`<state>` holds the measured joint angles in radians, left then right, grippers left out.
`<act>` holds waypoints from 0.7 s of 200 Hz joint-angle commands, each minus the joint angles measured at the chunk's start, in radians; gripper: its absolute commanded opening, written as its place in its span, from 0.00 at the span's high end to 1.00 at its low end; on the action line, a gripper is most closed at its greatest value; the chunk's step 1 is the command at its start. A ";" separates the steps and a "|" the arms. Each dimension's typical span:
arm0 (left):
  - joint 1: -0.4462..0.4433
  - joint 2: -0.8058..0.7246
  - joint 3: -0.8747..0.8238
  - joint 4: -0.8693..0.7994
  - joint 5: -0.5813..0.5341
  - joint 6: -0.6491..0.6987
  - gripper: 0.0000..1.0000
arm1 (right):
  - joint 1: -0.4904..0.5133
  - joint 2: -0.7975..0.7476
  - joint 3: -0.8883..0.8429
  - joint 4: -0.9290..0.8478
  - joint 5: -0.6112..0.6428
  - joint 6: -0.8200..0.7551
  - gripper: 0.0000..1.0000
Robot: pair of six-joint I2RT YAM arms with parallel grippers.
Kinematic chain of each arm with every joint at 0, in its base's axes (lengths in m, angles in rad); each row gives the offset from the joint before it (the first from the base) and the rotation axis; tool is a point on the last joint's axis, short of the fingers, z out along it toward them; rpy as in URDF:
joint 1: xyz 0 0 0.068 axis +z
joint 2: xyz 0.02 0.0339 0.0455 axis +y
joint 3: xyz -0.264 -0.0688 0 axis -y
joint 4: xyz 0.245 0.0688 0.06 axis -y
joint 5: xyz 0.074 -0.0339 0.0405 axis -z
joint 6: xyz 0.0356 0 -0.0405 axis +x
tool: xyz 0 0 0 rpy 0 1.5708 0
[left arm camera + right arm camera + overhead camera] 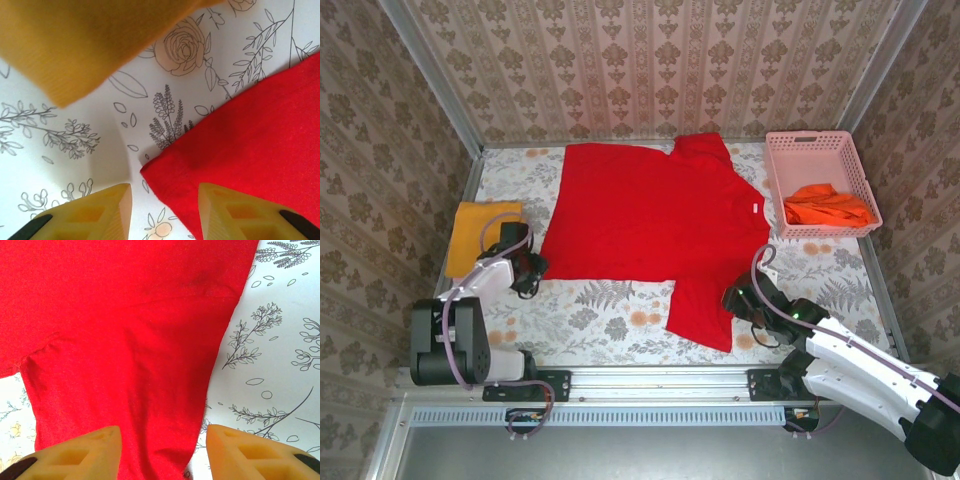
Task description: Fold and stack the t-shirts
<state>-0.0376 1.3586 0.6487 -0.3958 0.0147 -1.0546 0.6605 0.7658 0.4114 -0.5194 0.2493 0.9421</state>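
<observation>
A bright red t-shirt (650, 215) lies spread flat across the middle of the table, its white neck label (756, 207) toward the right. A folded mustard-yellow t-shirt (480, 232) rests at the left. An orange t-shirt (827, 205) sits crumpled in the pink basket. My left gripper (528, 270) hovers open at the red t-shirt's near-left bottom corner (165, 172), which lies between the fingers (165, 202); the yellow t-shirt (75, 40) is ahead of it. My right gripper (737, 302) is open over the near sleeve (125, 405), with the sleeve's edge between its fingertips (162, 445).
The pink lattice basket (818, 143) stands at the back right corner. Patterned walls close in the table on three sides. A floral cloth (620, 310) covers the table, bare along the front between the arms.
</observation>
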 commanded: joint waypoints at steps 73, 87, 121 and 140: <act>0.012 0.079 0.063 -0.006 -0.038 0.042 0.67 | -0.009 0.006 -0.022 0.056 -0.034 0.017 0.51; 0.016 0.109 0.078 0.000 -0.027 0.047 0.68 | -0.009 0.010 -0.025 0.063 -0.036 0.017 0.51; 0.017 0.157 0.091 0.024 -0.009 0.050 0.76 | -0.009 0.012 -0.030 0.065 -0.042 0.020 0.51; 0.016 0.174 0.086 0.032 0.010 0.053 0.86 | -0.009 0.007 -0.034 0.061 -0.044 0.024 0.51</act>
<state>-0.0246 1.4883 0.7261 -0.4255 0.0025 -1.0145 0.6586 0.7753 0.3954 -0.4675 0.2234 0.9466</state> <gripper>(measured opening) 0.199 0.489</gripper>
